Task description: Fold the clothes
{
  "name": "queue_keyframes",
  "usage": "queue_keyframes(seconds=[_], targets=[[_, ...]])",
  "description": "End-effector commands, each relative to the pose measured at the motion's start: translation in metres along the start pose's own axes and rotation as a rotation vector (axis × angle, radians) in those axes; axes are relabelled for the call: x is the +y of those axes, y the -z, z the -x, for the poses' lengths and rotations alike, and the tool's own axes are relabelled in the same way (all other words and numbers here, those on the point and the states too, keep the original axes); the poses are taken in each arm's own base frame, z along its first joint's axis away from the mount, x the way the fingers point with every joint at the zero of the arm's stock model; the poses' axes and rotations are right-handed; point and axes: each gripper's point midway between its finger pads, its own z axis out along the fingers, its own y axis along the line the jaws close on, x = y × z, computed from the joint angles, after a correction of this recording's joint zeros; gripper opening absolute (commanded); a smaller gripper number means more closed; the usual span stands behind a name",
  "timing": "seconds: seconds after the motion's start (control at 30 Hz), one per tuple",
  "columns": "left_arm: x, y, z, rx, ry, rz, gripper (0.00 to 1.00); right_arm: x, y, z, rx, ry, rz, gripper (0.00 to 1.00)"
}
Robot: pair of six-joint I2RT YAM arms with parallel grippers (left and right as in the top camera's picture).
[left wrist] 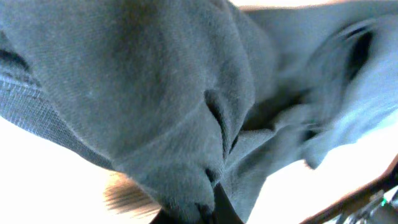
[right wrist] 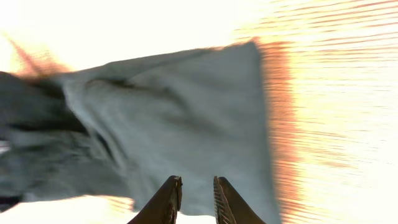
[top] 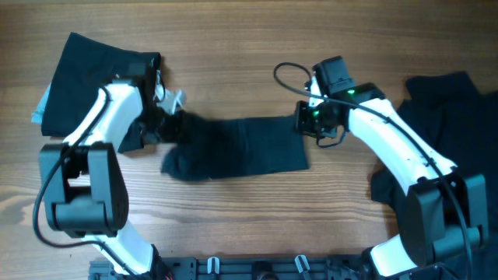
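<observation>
One dark garment (top: 237,148) of the clothes lies stretched across the middle of the wooden table, bunched at its left end. My left gripper (top: 173,126) is shut on that bunched end. In the left wrist view the grey-looking cloth (left wrist: 155,93) fills the frame and folds around the gripper (left wrist: 208,211). My right gripper (top: 302,120) hovers at the garment's upper right corner. In the right wrist view its fingers (right wrist: 198,180) stand slightly apart over the cloth (right wrist: 174,124), with nothing seen pinched between them.
A folded dark stack (top: 85,74) lies at the back left on something light blue (top: 37,110). More dark clothes (top: 451,109) are heaped at the right edge, under the right arm. Bare wood (top: 233,54) shows behind the middle garment.
</observation>
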Motion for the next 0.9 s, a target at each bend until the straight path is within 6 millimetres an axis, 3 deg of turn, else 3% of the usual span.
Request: queue_keyframes(seconds=[0.0,0.07,0.2,0.33,0.47,0.57,0.63,0.67,0.7,0.73,0.77,0.87], targets=[[-0.037,0.061,0.029,-0.159,-0.067,0.01,0.04,-0.032,0.011,0.024,-0.052,-0.078,-0.033,0.22],[-0.059,0.06,0.029,-0.16,-0.073,0.002,0.04,-0.053,0.019,0.034,-0.069,-0.148,-0.024,0.23],[-0.102,0.039,0.021,-0.129,-0.125,-0.003,0.04,-0.079,0.029,0.041,-0.083,-0.226,-0.023,0.22],[-0.129,0.02,0.024,-0.183,-0.163,0.109,0.04,-0.082,0.03,0.042,-0.084,-0.214,-0.025,0.22],[-0.159,-0.015,0.016,-0.161,-0.212,0.139,0.05,-0.082,0.029,0.041,-0.079,-0.211,-0.027,0.22],[-0.165,-0.035,0.017,-0.155,-0.211,0.16,0.05,-0.082,0.029,0.04,-0.078,-0.212,-0.028,0.22],[-0.172,-0.048,0.019,-0.154,-0.213,0.154,0.22,-0.082,0.029,0.04,-0.077,-0.212,-0.027,0.22],[-0.174,-0.053,0.02,-0.155,-0.207,0.15,0.24,-0.082,0.029,0.039,-0.074,-0.213,-0.028,0.22],[-0.175,-0.055,0.021,-0.159,-0.202,0.148,0.28,-0.082,0.029,0.039,-0.071,-0.212,-0.028,0.23],[-0.177,-0.055,0.022,-0.164,-0.202,0.144,0.38,-0.078,0.029,0.037,-0.061,-0.183,-0.007,0.23],[-0.178,-0.054,0.023,-0.17,-0.204,0.14,0.39,-0.072,0.029,0.036,-0.05,-0.144,0.025,0.25],[-0.18,-0.015,0.032,-0.205,-0.175,0.133,0.46,-0.056,0.028,0.027,-0.012,-0.045,0.092,0.31]])
